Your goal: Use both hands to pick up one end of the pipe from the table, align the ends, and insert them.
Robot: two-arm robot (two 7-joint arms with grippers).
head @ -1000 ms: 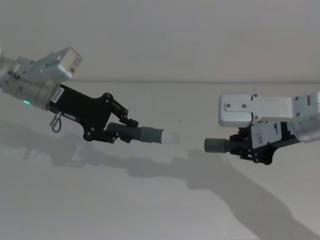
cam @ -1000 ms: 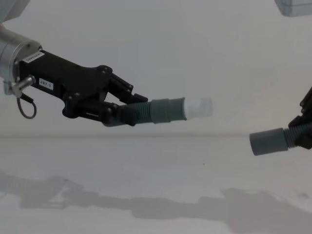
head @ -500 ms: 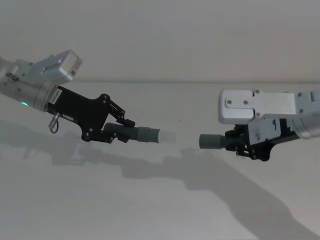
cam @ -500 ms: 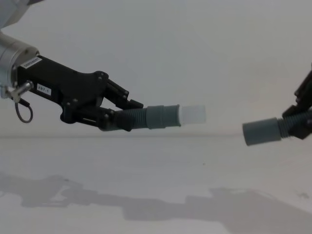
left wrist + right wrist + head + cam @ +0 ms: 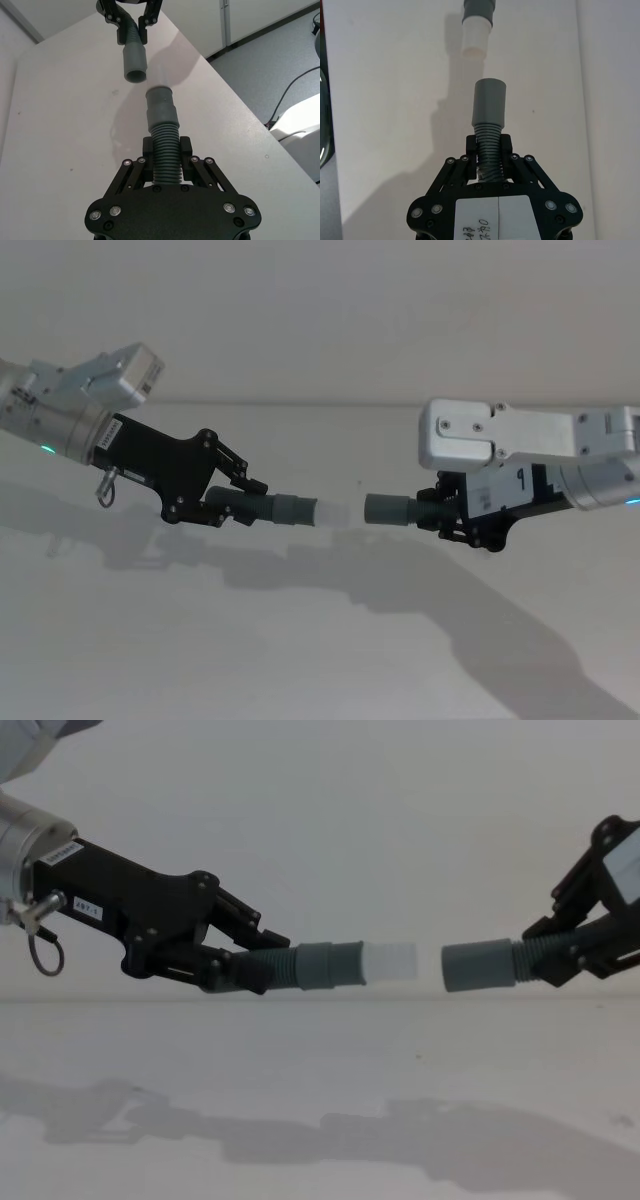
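Head view: left black two-fingered gripper (image 5: 232,506) clamped on dark grey corrugated hose (image 5: 252,506), stepped grey sleeve with white tip (image 5: 305,511) pointing toward 3 o'clock — right black gripper (image 5: 441,516) clamped too, plain grey open cuff (image 5: 386,510) facing 9 o'clock, small gap between, above matte white table (image 5: 300,640).
Chest view: sleeve tip (image 5: 388,961) and cuff (image 5: 478,966) level, close, apart.

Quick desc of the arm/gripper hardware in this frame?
Both are black two-fingered linkage grippers with silver screws. The left gripper carries small white labels, a metal pin and a dark cable loop on a silver-grey cylindrical arm with a green light. The right gripper has a white label and a light grey boxy camera housing above it.
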